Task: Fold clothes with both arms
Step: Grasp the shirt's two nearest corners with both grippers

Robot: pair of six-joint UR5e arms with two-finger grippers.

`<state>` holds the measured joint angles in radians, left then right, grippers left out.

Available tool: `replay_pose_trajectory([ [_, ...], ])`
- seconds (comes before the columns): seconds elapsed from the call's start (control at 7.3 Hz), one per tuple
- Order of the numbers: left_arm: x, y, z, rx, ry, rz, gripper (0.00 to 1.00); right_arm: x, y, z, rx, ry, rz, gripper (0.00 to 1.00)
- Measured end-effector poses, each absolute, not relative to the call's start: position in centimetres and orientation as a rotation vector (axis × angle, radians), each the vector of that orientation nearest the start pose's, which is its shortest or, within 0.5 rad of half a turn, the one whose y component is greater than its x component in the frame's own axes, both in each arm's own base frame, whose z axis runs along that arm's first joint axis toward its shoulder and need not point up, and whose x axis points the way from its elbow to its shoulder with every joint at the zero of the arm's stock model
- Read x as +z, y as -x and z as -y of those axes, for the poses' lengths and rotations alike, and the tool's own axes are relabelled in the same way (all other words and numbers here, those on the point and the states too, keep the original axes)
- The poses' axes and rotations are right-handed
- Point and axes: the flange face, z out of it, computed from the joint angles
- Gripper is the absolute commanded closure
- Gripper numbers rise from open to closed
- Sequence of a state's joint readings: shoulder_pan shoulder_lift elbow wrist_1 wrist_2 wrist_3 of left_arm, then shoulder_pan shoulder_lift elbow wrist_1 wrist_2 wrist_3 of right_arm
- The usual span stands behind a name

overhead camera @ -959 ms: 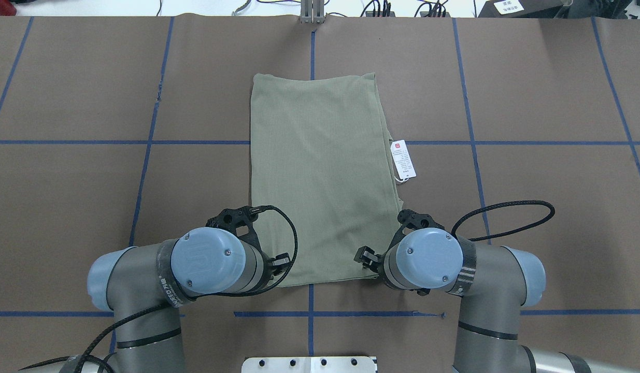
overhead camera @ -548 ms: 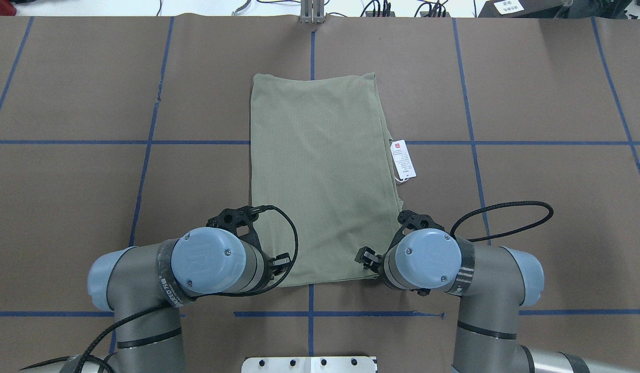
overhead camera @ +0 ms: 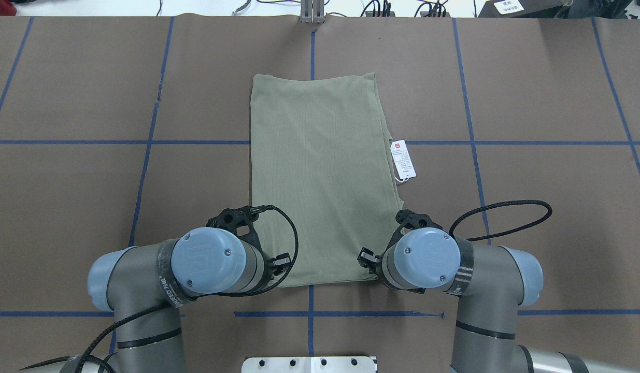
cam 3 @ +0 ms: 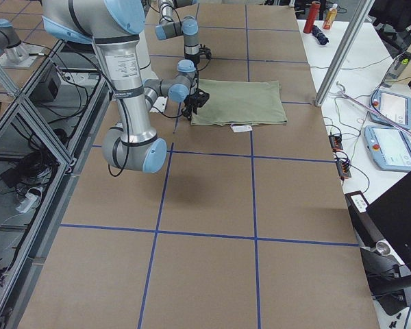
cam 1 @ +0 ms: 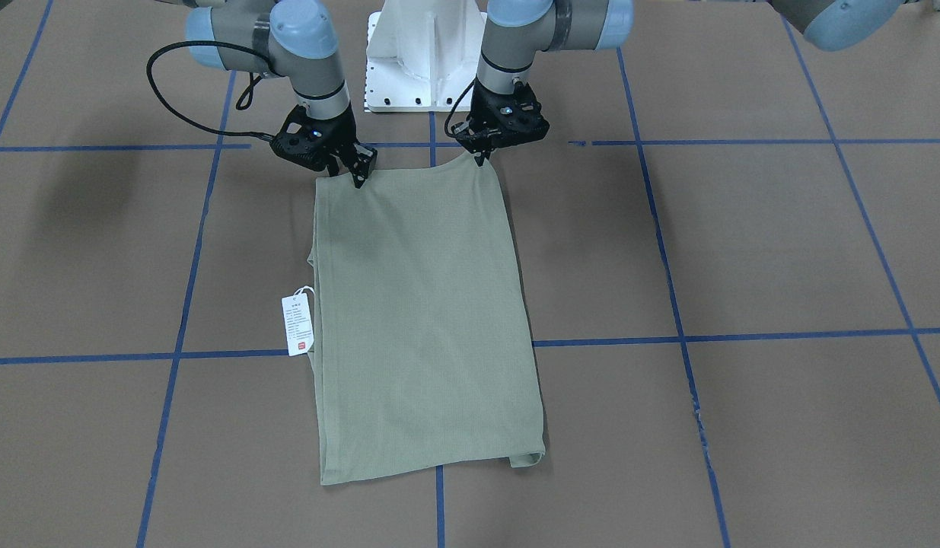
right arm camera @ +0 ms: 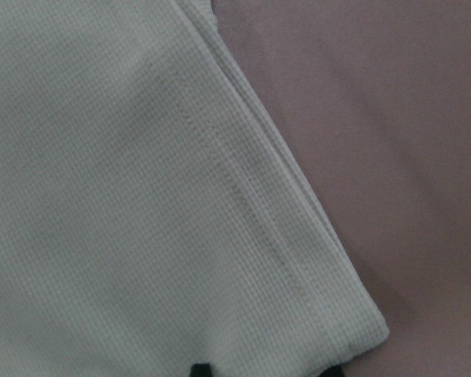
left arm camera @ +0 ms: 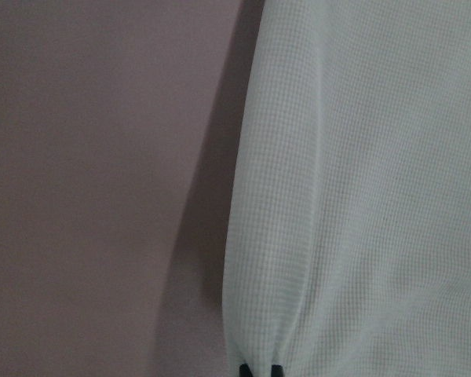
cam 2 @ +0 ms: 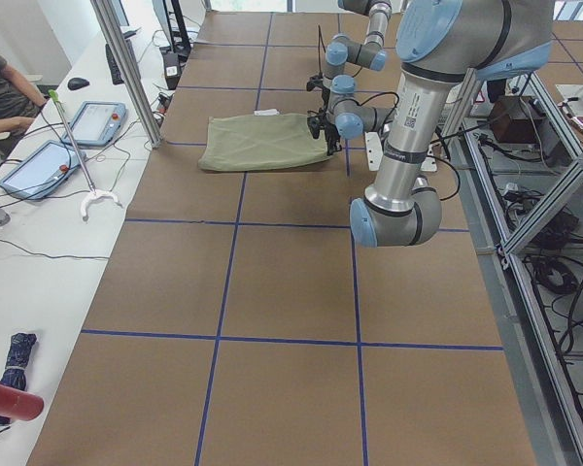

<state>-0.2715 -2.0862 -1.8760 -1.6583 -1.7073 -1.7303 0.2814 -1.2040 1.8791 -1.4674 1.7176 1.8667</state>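
Left gripper (cam 1: 481,157): clamped on near corner of shirt (overhead camera: 320,176), cloth drawn up in a small peak.
Right gripper (cam 1: 347,174): fingers apart, over the other near corner, no pinch yet.
Shirt position: flat mid-table (overhead camera: 532,103), a long narrow rectangle, hang tag (overhead camera: 403,160) poking out at its right edge.
Done: lengthwise folds, sleeves out of sight.
Left: right pinch, then probably a crosswise fold toward the far edge.
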Motion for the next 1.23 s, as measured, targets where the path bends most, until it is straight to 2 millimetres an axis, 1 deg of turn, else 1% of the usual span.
replay_pose_trajectory([
  [0.27, 22.9, -56.2, 28.1, -0.339, 0.076, -0.913, 1.0, 31.1, 54.3, 28.0, 0.485, 0.151, 0.791, 1.0],
  [0.68, 23.0, -56.3, 28.0, -0.339, 0.076, -0.91, 1.0, 29.3, 54.3, 28.3, 0.498, 0.155, 0.827, 1.0],
  [0.96, 22.4, -55.6, 27.7, -0.334, 0.076, -0.924, 1.0, 27.9, 53.2, 28.1, 0.539, 0.177, 0.862, 1.0],
  [1.1, 21.9, -54.9, 26.6, -0.321, 0.081, -0.936, 1.0, 27.3, 52.1, 27.8, 0.543, 0.184, 0.88, 1.0],
  [1.23, 21.4, -54.2, 25.1, -0.301, 0.09, -0.941, 1.0, 26.7, 50.8, 27.3, 0.536, 0.198, 0.9, 1.0],
])
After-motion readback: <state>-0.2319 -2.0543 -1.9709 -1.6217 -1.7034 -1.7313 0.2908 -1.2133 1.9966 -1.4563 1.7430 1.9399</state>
